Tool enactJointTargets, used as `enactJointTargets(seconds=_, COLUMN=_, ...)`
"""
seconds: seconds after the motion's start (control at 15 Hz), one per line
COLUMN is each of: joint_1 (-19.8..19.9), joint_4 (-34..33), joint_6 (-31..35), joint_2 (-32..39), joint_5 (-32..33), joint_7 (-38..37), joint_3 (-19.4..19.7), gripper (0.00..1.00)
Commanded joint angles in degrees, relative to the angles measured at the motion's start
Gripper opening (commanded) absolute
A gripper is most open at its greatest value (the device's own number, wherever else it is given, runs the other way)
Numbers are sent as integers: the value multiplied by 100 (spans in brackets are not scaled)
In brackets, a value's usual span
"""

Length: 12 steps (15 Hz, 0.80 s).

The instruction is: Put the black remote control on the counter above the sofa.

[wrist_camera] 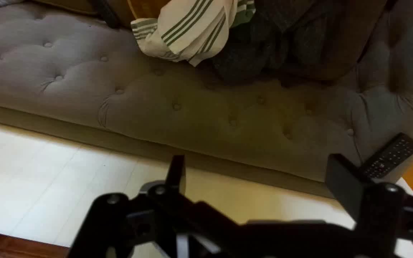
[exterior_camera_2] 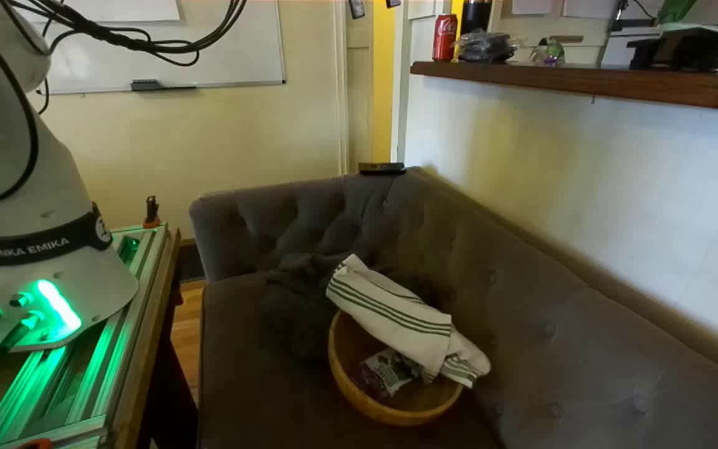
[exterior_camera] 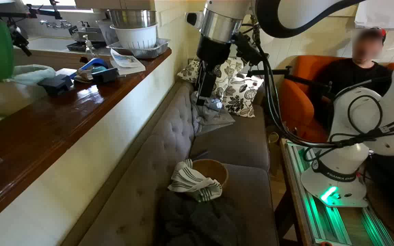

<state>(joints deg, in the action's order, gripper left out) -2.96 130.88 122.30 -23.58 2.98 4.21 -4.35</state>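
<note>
The black remote control (wrist_camera: 391,156), with small buttons, lies at the sofa corner in the wrist view. In an exterior view the remote (exterior_camera_2: 381,168) rests on top of the sofa back. The grey-brown sofa (exterior_camera: 149,164) runs below the reddish-brown counter (exterior_camera: 80,112); the sofa (exterior_camera_2: 521,262) and counter (exterior_camera_2: 558,75) also show in an exterior view. My gripper (wrist_camera: 256,161) is open and empty above the sofa back, its right finger appearing close to the remote in the picture. The gripper (exterior_camera: 202,97) hangs in the air; its fingertips (exterior_camera_2: 374,5) show at a top edge.
A wooden bowl (exterior_camera_2: 365,405) with a striped cloth (exterior_camera_2: 396,318) and a packet sits on the sofa by a dark blanket (exterior_camera: 197,218). A dark slim object (wrist_camera: 105,13) lies near the bowl. A red can (exterior_camera_2: 445,37) stands on the counter. A person sits in the orange armchair (exterior_camera: 296,95).
</note>
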Motion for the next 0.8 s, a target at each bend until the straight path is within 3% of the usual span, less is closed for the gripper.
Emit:
enactJointTargets(seconds=0.0, joint_1=-43, joint_4=-10, joint_6=-12, joint_2=4, joint_5=20, joint_7=-17, joint_3=36, gripper=100)
enactJointTargets(seconds=0.4, joint_1=-43, joint_4=-10, joint_6=-12, joint_2=4, joint_5=20, joint_7=-17, joint_3=36, gripper=100)
enactJointTargets(seconds=0.73, joint_1=-477, joint_4=-771, joint_6=853, joint_2=1471, joint_5=-1362, joint_7=1074, joint_3=455, gripper=100)
